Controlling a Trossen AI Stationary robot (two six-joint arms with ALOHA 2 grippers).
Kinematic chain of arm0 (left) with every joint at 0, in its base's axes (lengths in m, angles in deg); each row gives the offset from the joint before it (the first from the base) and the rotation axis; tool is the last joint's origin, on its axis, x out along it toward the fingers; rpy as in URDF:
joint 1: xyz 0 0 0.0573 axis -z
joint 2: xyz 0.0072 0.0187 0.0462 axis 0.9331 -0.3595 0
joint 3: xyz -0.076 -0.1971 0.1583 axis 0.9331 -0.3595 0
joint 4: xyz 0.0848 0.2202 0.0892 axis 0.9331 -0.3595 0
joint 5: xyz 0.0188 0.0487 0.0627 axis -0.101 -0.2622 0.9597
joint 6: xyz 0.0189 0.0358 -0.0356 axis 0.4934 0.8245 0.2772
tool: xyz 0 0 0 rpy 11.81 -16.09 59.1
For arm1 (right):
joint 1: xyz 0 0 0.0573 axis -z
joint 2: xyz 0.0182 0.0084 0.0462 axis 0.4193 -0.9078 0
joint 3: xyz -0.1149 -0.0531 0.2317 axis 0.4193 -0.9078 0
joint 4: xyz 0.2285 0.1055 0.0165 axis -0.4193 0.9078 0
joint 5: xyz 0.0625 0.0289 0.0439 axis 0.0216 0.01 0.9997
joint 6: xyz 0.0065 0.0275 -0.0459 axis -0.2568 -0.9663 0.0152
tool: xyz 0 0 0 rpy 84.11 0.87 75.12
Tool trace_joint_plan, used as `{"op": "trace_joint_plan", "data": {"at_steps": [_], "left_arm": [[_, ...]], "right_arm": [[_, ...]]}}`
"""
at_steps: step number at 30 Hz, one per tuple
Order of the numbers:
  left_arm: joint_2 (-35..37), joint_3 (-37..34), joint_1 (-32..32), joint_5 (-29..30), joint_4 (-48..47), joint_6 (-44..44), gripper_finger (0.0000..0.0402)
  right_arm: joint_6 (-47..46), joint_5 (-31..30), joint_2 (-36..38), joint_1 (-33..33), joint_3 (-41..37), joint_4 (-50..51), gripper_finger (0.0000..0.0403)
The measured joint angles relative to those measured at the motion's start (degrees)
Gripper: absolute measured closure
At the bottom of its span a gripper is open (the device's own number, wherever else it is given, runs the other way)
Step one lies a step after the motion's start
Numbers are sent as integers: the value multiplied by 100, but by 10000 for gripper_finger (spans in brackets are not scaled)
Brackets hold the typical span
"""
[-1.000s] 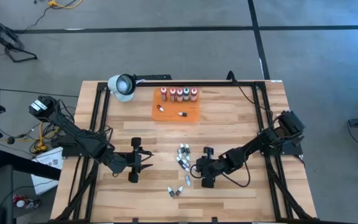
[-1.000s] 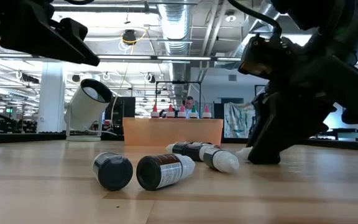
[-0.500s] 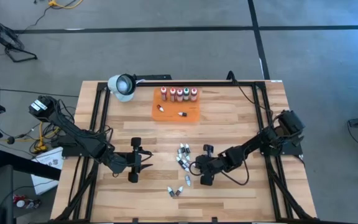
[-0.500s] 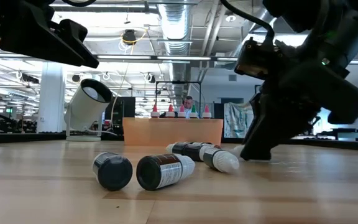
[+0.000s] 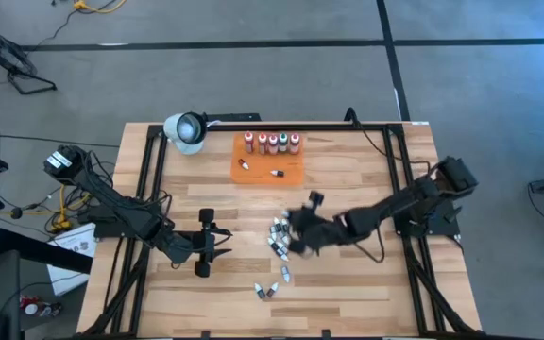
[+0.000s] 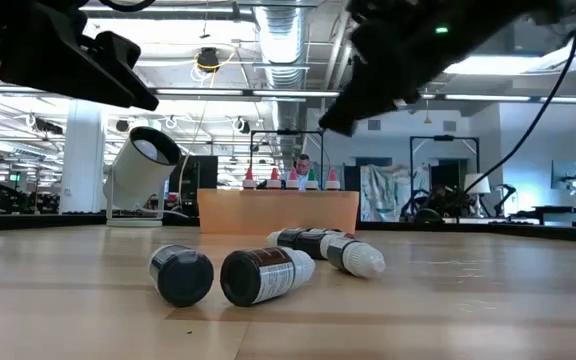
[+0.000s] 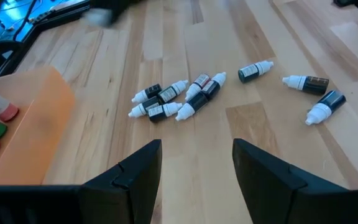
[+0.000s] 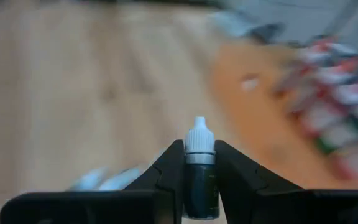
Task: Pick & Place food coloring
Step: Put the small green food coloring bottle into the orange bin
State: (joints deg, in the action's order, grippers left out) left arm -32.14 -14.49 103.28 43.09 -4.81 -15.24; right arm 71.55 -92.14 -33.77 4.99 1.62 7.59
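- Right gripper (image 8: 199, 163): clenched on one small dark vial (image 8: 199, 163) with a white cap. The vial stands upright between the two fingers, cap end pointing away from the wrist.
- Right gripper position: raised clear of the table (image 5: 366, 283), above the right edge of the middle vial cluster (image 5: 278, 237), as the high view shows.
- Left gripper (image 5: 223, 244): released, fingers spread, nothing between them. It hangs over the left half of the table, near side, pointing right toward the loose vials.
- Middle vial cluster: several white-capped dark vials lie on their sides in a touching heap at mid-table.
- Near vial group (image 5: 268, 288): three more vials lie apart from the heap, toward the near edge.
- Orange tray (image 5: 289, 172): sits at the far centre of the table. A row of larger bottles (image 5: 271, 143) with red and green caps stands along its far edge; two small vials lie flat on its surface.
- White lamp (image 5: 186, 129): stands at the far left, just beside the tray.
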Motion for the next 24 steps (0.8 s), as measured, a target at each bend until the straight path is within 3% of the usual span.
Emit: {"op": "trace_joint_plan", "data": {"at_steps": [2, 6, 13, 24], "left_arm": [[0, 0, 0, 0, 24, -10, 209], [0, 0, 0, -1, 47, -49, 209], [0, 0, 0, 0, 51, -53, 209], [-2, 0, -7, 0, 46, -48, 209]], "right_arm": [[-2, -286, 42, 314, 59, -136, 338], [-131, -263, 10, 1036, 145, -247, 337], [-416, 766, -201, 2124, 170, -264, 337], [-475, 1493, -452, 2606, 159, -99, 336]]}}
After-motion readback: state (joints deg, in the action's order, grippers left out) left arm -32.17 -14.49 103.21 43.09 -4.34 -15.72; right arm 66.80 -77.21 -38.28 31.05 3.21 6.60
